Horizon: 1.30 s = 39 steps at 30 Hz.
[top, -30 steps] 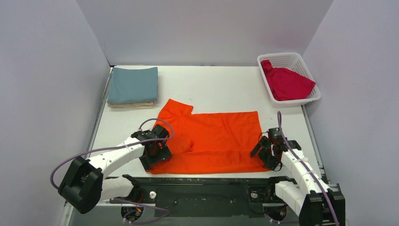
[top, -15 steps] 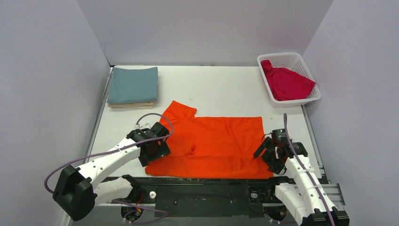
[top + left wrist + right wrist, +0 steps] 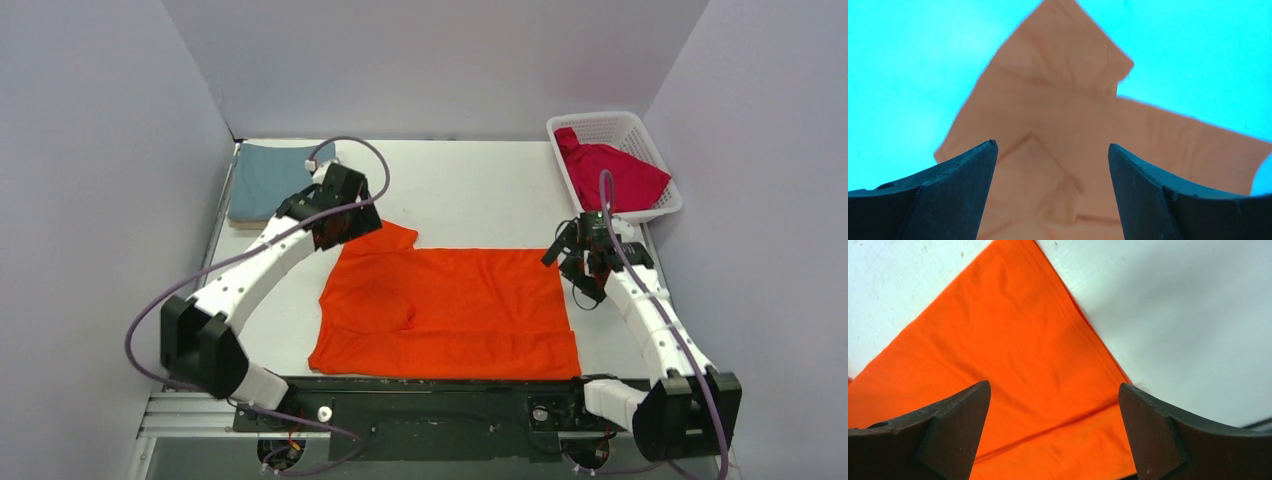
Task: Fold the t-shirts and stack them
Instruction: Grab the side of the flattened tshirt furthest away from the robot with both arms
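Both arms hover over the table [image 3: 470, 190] with jaws spread wide, holding nothing. The left gripper [image 3: 338, 218] is above the far left sleeve of the orange t-shirt [image 3: 450, 300], and the right gripper [image 3: 583, 262] is above its far right corner. The shirt lies flat mid-table. Only the overhead view shows the folded teal t-shirt [image 3: 262, 180] and the red t-shirt [image 3: 610, 175] in the white basket [image 3: 640, 125].

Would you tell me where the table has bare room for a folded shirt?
The widest bare patch is the far middle of the table, between the teal shirt and the basket, beyond the orange shirt. The near half is crowded: that shirt fills it, flanked by the left arm and right arm.
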Available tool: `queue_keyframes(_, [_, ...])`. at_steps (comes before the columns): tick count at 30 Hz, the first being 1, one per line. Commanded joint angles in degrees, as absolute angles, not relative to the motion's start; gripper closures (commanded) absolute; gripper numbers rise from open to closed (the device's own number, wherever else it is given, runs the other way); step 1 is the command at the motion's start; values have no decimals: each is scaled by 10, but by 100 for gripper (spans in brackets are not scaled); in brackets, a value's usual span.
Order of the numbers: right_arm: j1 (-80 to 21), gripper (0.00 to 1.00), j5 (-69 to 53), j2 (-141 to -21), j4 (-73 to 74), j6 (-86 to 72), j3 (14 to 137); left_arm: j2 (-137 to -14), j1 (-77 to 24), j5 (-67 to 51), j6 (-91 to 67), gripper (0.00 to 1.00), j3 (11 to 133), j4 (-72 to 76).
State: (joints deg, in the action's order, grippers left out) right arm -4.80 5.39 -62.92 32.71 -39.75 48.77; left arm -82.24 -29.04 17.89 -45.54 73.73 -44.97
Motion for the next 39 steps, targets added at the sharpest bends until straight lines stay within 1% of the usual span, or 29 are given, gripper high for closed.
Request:
queue_keyframes(1, [-54, 5, 90, -725, 270, -386, 547, -966, -242, 156, -349, 8, 861, -391])
queue_keyframes(5, [-58, 5, 128, -805, 268, -370, 608, -1098, -227, 157, -310, 8, 973, -410])
queue_keyframes(8, [-58, 5, 138, -845, 274, -361, 636, -1170, -215, 160, -292, 10, 1024, -421])
queue_keyframes(9, [-58, 5, 140, -856, 275, -359, 644, -1205, -209, 160, -289, 14, 1057, -429])
queue_keyframes(10, [-58, 6, 141, -866, 275, -355, 647, -1220, -206, 162, -286, 15, 1072, -441])
queue_keyframes(12, [-58, 7, 149, -877, 275, -350, 653, -1260, -199, 158, -277, 20, 1116, -444])
queue_keyframes(15, [-58, 8, 158, -890, 274, -345, 659, -1315, -190, 131, -274, 31, 1153, -456])
queue_keyframes(16, [-58, 9, 159, -896, 274, -344, 660, -1322, -189, 130, -275, 33, 1163, -460])
queue_keyframes(18, [-58, 12, 158, -903, 273, -345, 663, -1337, -190, 123, -276, 35, 1161, -459])
queue_keyframes(21, [-58, 12, 160, -913, 272, -344, 667, -1335, -190, 112, -279, 36, 1141, -449])
queue_keyframes(26, [-58, 14, 163, -934, 272, -356, 680, -1300, -194, 91, -283, 38, 1067, -408])
queue_keyframes(27, [-58, 14, 163, -936, 272, -359, 682, -1296, -195, 86, -285, 40, 1053, -399])
queue_keyframes(28, [-58, 15, 162, -941, 271, -360, 684, -1293, -197, 85, -287, 45, 1048, -397])
queue_keyframes(29, [-58, 15, 160, -945, 269, -364, 684, -1293, -198, 87, -291, 48, 1042, -395])
queue_keyframes(31, [-59, 17, 159, -951, 264, -367, 683, -1295, -200, 91, -297, 62, 1037, -397])
queue_keyframes(32, [-60, 18, 159, -953, 262, -368, 684, -1296, -200, 92, -299, 66, 1036, -398])
queue_keyframes(33, [-62, 18, 163, -960, 261, -370, 686, -1297, -200, 95, -300, 73, 1034, -398])
queue_keyframes(36, [-64, 20, 172, -977, 260, -374, 695, -1300, -200, 102, -300, 83, 1040, -405])
queue_keyframes(37, [-64, 21, 177, -988, 259, -376, 700, -1299, -201, 102, -299, 91, 1043, -405])
queue_keyframes(39, [-69, 22, 188, -1006, 257, -381, 709, -1295, -201, 103, -297, 100, 1048, -407])
